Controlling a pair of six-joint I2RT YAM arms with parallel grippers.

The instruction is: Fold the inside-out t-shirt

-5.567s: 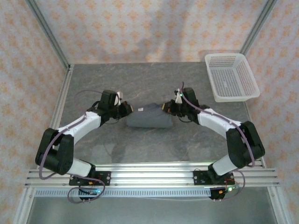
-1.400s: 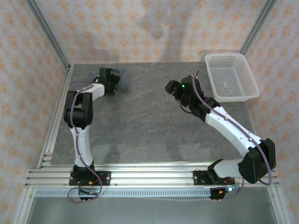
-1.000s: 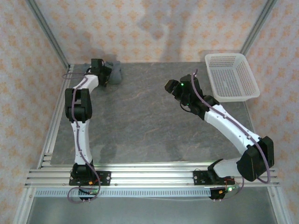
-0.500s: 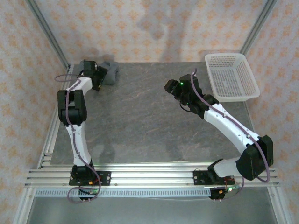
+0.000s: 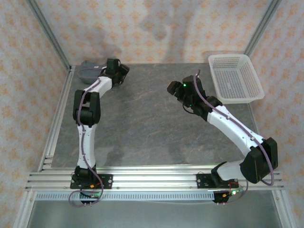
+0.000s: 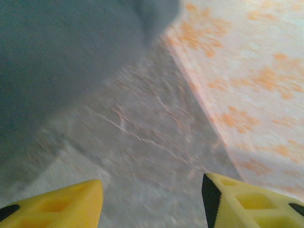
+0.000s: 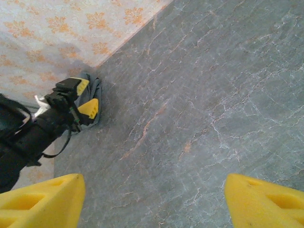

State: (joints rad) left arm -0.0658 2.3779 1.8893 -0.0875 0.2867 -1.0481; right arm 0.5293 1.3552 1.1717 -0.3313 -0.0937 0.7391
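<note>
Far-left corner: inside-out t-shirt sits bunched in a grey heap on the table, at the foot of the patterned wall beside the frame post.
Far-right corner: white mesh basket, well apart from the shirt.
Left side: left arm is stretched along the left of the table out to the far corner.
Obstruction: from the right wrist camera the left gripper stands in front of the heap and hides part of it.
Left gripper state: jaws apart and released. Only bare table shows in the gap between the yellow fingertips. Grasping nothing.
Right gripper state: right gripper is spread wide and holds nothing. It hangs over the table right of centre and faces the far-left corner.
Shirt vs left gripper: from above the heap lies just left of the gripper. In the left wrist view the grey cloth sits ahead and to the left of the fingers, with both fingertips clear of it. That view is blurred.
Contact elsewhere on the gripper: cannot tell.
Shirt vs right gripper: well apart, most of the table between them.
Shirt shape: a compact lump, too small to make out sleeves or fold edges.
</note>
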